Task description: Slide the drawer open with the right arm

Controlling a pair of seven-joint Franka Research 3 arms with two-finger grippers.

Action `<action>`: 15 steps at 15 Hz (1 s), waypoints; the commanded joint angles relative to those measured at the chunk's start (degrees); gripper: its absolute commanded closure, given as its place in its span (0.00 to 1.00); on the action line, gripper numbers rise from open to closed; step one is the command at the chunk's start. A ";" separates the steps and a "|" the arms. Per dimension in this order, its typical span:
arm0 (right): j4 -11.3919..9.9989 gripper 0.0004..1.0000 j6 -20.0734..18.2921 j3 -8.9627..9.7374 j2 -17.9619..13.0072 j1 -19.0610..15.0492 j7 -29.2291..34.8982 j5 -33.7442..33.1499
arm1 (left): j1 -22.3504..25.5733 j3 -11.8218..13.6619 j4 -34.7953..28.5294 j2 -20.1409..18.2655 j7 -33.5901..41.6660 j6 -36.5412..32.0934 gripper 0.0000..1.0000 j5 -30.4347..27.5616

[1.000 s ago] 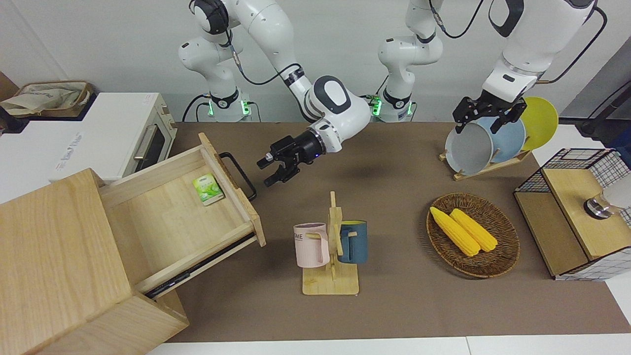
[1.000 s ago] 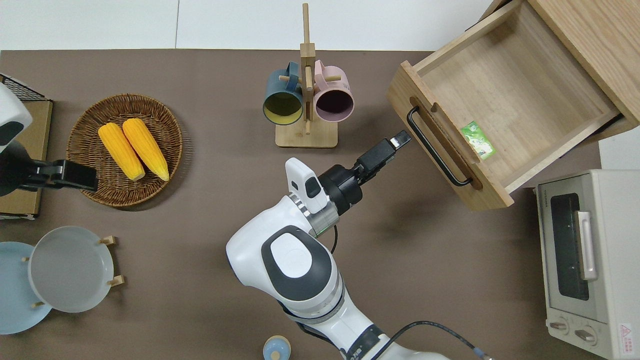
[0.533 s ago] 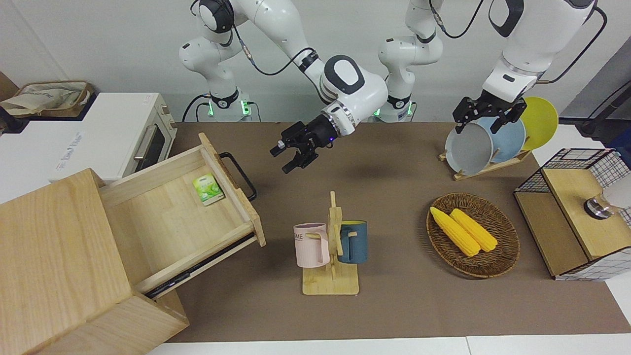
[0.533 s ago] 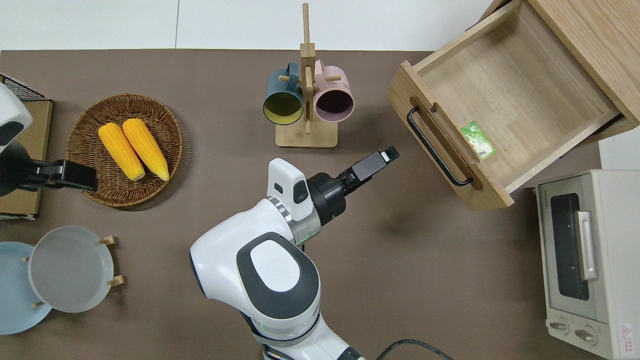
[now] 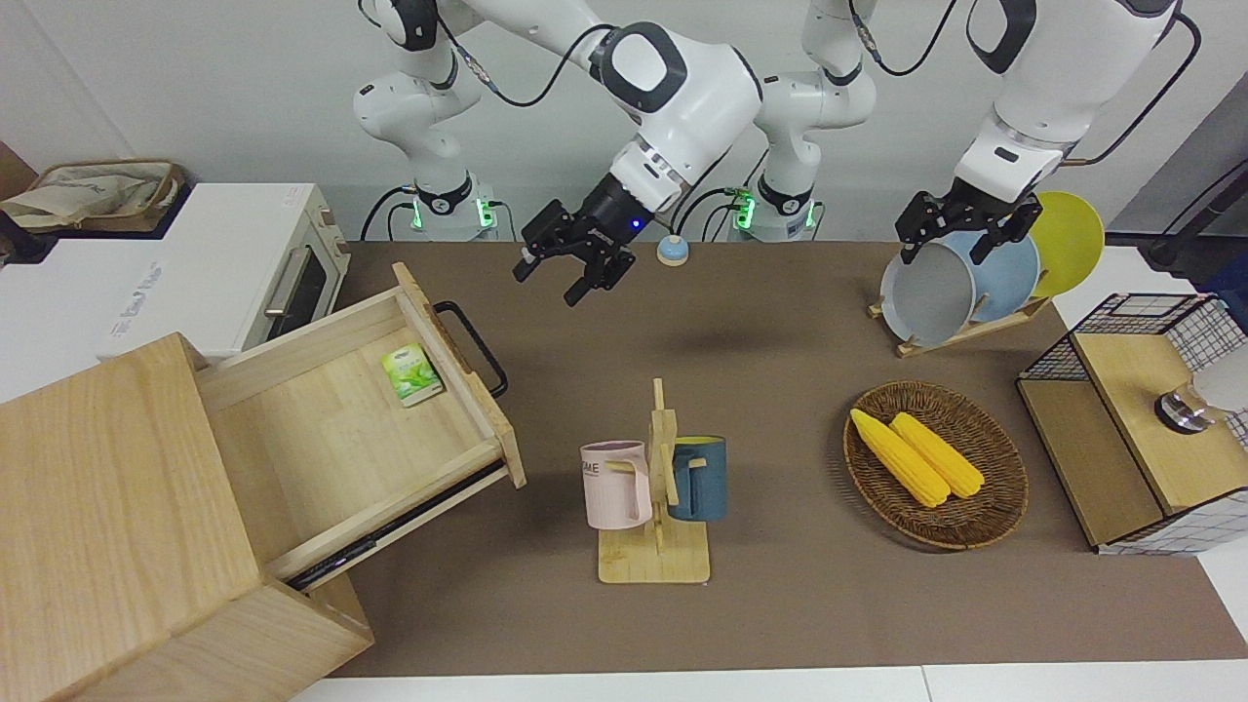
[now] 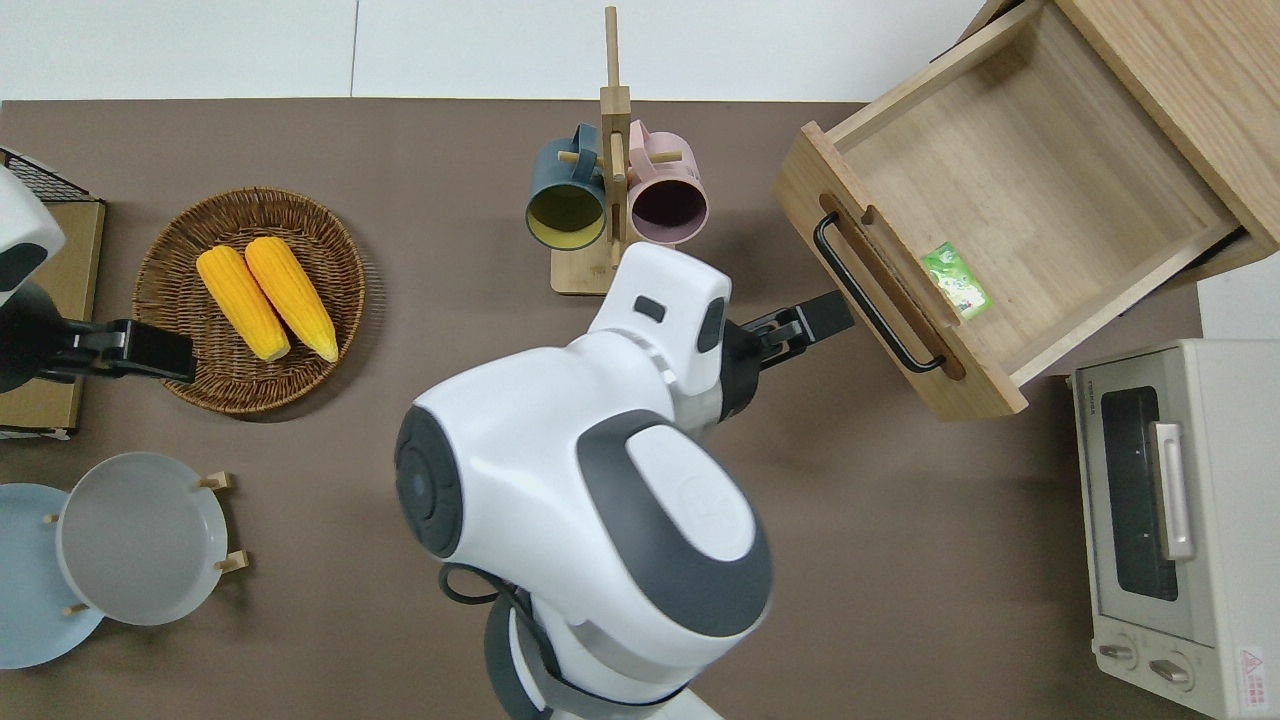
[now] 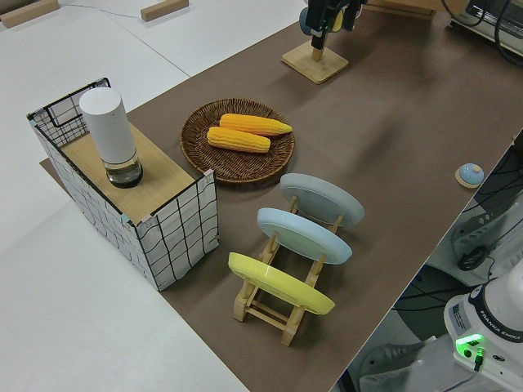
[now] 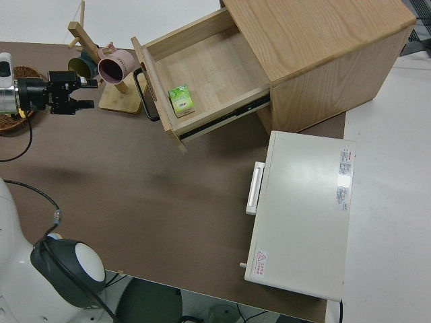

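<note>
The pale-wood drawer (image 5: 331, 434) (image 6: 1020, 190) (image 8: 202, 67) stands pulled far out of its big box cabinet (image 5: 107, 487) (image 6: 1190, 90). Its black bar handle (image 5: 473, 346) (image 6: 870, 295) (image 8: 145, 94) faces the table's middle. A small green packet (image 5: 411, 375) (image 6: 955, 281) lies inside, close to the drawer front. My right gripper (image 5: 551, 283) (image 6: 835, 315) (image 8: 91, 93) is open and holds nothing. It hangs in the air over the brown mat beside the handle, not touching it. The left arm is parked.
A wooden mug rack (image 5: 653, 487) carries a pink and a blue mug. Toward the left arm's end are a wicker basket (image 5: 1004, 487) of corn, a plate rack (image 5: 960, 283) and a wire-mesh cabinet (image 5: 1141, 419). A white toaster oven (image 5: 234, 273) adjoins the box cabinet.
My right gripper has lifted and drawn back from the drawer handle toward the robots, its elbow swinging up high. The drawer stays open where it was. The left arm is still.
</note>
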 commanded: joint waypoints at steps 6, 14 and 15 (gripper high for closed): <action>1.00 0.02 1.85 0.31 -10.48 -15.70 -4.49 27.59 | 0.31 -0.39 1.40 0.65 0.56 -1.13 0.01 0.98; 0.56 0.02 3.17 -0.21 -12.25 -28.62 -15.20 43.24 | 0.31 -0.39 1.49 0.65 0.56 -1.13 0.01 0.98; 0.47 0.02 3.52 -0.21 -12.16 -29.86 -17.04 44.57 | 0.31 -0.39 1.49 0.65 0.56 -1.13 0.01 0.98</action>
